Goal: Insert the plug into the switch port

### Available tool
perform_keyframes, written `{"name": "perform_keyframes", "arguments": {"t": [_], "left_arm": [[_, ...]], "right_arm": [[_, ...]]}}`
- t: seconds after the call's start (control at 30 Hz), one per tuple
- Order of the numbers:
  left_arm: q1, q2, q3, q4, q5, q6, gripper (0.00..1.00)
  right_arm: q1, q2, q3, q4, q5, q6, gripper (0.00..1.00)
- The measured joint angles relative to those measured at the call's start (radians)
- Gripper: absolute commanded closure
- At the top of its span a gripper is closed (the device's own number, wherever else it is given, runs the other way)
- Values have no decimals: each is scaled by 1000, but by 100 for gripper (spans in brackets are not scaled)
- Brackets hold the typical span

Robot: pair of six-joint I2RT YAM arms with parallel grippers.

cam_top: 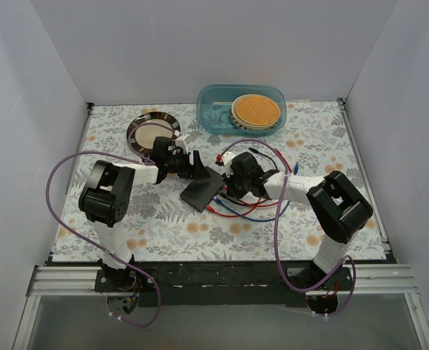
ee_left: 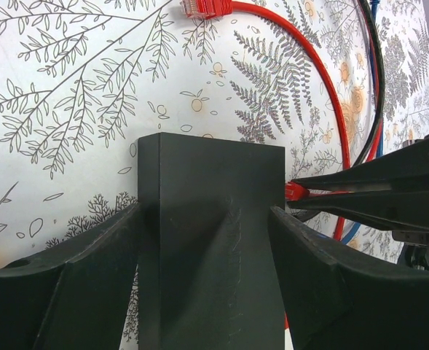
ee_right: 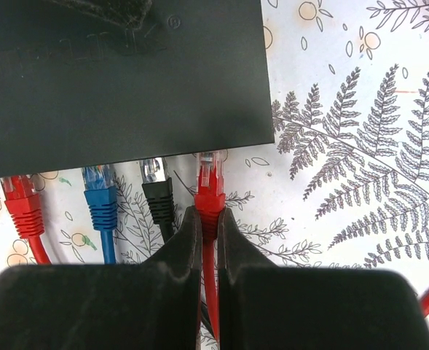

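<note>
Pinching the red plug tightly, the right tool holds its tip against the edge of the dark grey box, whose switch port is hidden from view, while the left tool clamps that box near one end

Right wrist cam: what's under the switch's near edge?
Four plug tips reach that edge: left red plug, blue plug, black plug, and the held red plug pinched in the right tool. The switch covers its ports, so seating is unseen.
</note>
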Motion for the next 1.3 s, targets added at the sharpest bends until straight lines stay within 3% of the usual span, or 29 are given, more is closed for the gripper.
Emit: {"name": "perform_keyframes", "arguments": {"t": [0.7, 0.87, 1.03, 1.3], "left_arm": [[-26, 0, 4, 9, -53, 56, 35], [-32, -3, 6, 3, -71, 57, 29], [-44, -12, 10, -10, -98, 42, 14], [-47, -12, 22, -41, -112, -21, 5]], "right_arm": [[13, 32, 45, -36, 37, -1, 99], [13, 32, 47, -38, 36, -2, 99], [13, 32, 45, -37, 32, -5, 99], [26, 4, -1, 4, 44, -5, 99]]}}
